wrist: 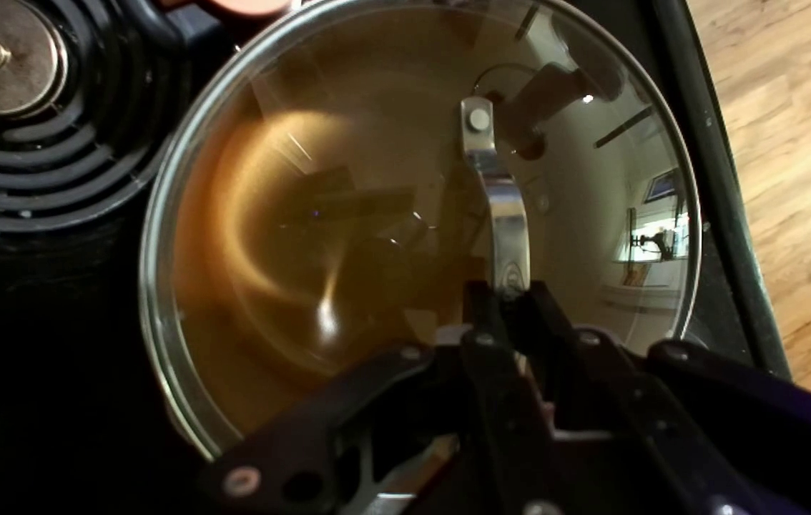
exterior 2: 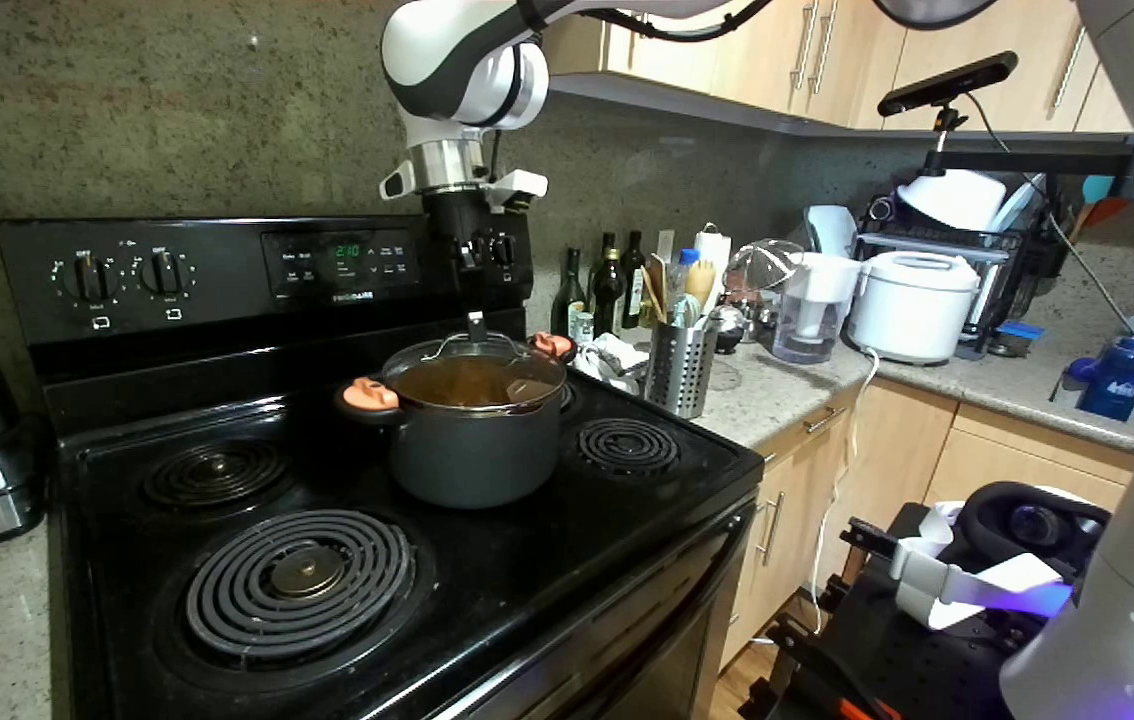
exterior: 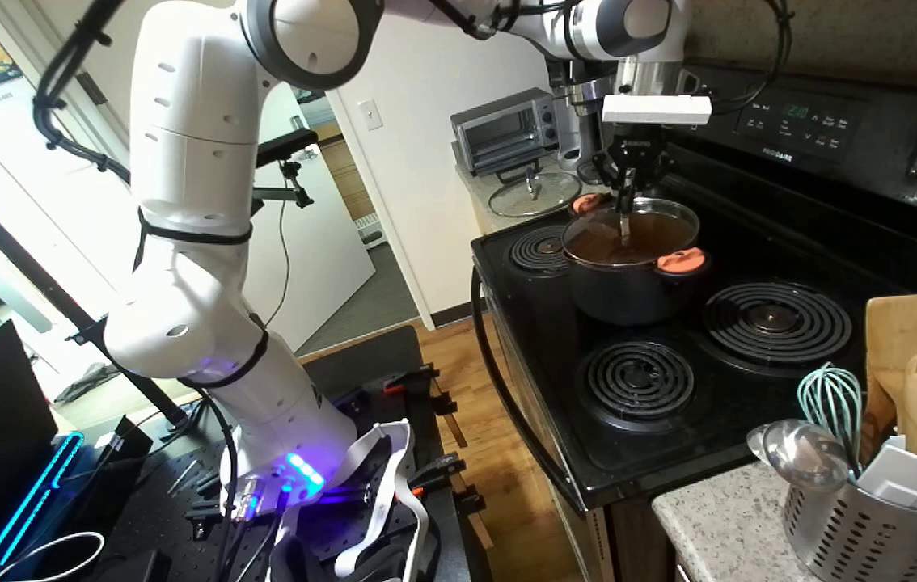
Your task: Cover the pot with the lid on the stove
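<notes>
In an exterior view alone, a second lid (exterior: 535, 196) lies at ten o'clock from the pot (exterior: 627, 299). Wrist view shows more clearly that the gripper (wrist: 509, 290) pinches the handle (wrist: 510, 222) of the lid (wrist: 391, 222), over this pot. There, the stove (wrist: 729, 214) ends near, at three o'clock; beyond, open floor (wrist: 799, 143).

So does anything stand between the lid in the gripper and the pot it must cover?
Nothing visible does: the gripper is closed on the handle of the glass lid, which is over the pot. Whether it is fully seated, I cannot tell.
</notes>
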Available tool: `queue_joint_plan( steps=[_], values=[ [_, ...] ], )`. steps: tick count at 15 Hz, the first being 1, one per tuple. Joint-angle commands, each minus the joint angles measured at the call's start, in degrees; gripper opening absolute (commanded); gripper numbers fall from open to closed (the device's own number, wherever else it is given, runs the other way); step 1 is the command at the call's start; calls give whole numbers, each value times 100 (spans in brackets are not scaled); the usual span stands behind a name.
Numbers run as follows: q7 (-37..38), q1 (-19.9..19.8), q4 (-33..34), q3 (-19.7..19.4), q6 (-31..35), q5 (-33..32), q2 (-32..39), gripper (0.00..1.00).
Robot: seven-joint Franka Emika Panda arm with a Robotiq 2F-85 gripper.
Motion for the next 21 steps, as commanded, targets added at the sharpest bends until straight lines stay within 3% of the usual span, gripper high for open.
queue_joint_plan(
  steps=[1,11,12,13,21],
  values=[
    [142,-20,251,1,-248,106,49,4],
    [109,-26,276,-1,-253,79,91,4],
    [106,-23,279,-6,-262,66,92,40],
    [100,-20,280,-9,-270,53,93,40],
    [97,-40,413,-26,-417,27,44,100]
  ],
)
